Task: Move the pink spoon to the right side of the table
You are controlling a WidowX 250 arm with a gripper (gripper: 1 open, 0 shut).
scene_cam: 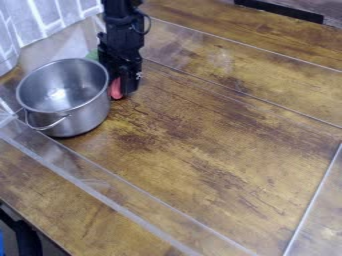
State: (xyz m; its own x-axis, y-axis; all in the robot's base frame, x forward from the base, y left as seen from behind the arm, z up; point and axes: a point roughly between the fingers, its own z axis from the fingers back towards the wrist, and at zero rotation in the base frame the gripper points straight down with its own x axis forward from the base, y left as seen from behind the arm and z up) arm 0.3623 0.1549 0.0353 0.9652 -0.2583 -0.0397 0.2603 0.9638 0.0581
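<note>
Pink spoon (116, 89) at upper left of frame, beside pot (64, 97), under gripper (126, 78); can't tell if fingers grip it; move to table's (221, 140) right side still to do.

Showing silvery-white, ribbed sheeting (44, 20) along the upper left edge, its folds catching pale light and running roughly up and down. Sitting dark at the upper right, a narrow recessed strip (287, 10). Gleaming softly with daylight-like brightness toward the upper left, dimming into warmer, browner tones lower down.
</note>
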